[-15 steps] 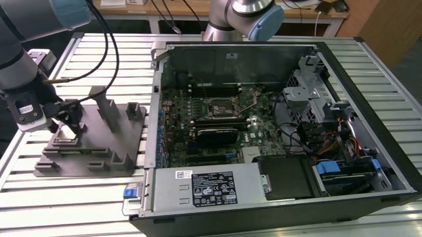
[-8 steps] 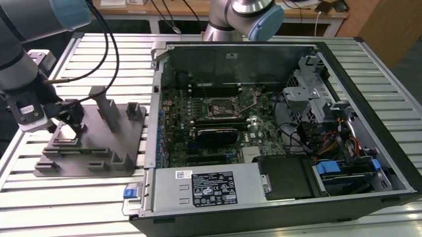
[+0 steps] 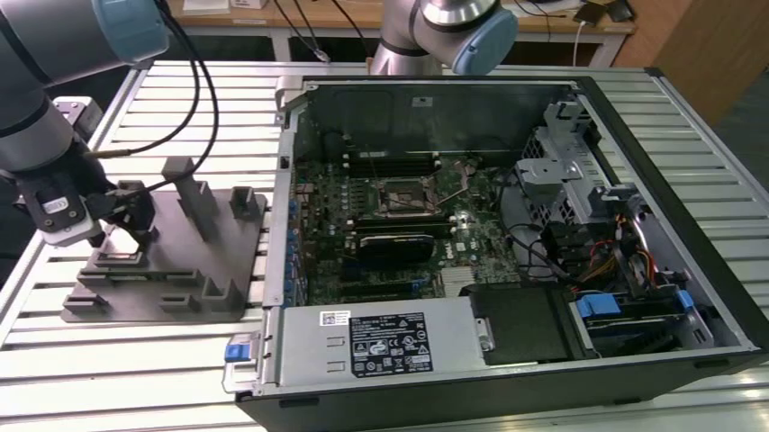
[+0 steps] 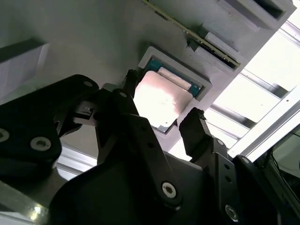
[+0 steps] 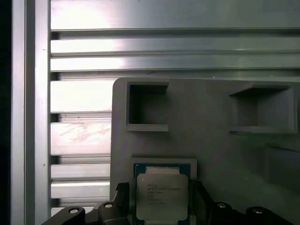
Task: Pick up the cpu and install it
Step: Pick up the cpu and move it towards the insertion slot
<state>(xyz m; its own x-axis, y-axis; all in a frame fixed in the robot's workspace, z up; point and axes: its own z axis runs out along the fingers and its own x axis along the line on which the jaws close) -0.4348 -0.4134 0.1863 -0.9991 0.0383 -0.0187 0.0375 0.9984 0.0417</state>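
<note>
You've got a slatted aluminium tabletop [image 3: 132,360] here: long silver profiles with dark grooves between them. Two things sit straight on it. Toward the exterior view's left there's a grey fixture plate [image 3: 180,261] lying flat, with upright posts and low blocks sticking up from it. In the first wrist view you can see the plate's corner [image 5: 201,145] ending on the slats [image 5: 79,93], with two square pockets and a framed recess where the cpu [image 5: 161,197] lies flat, shiny side up. Just beside the plate, on the exterior view's right, is an open computer case [image 3: 505,391] on its side, board facing up — it covers most of the tabletop.
</note>
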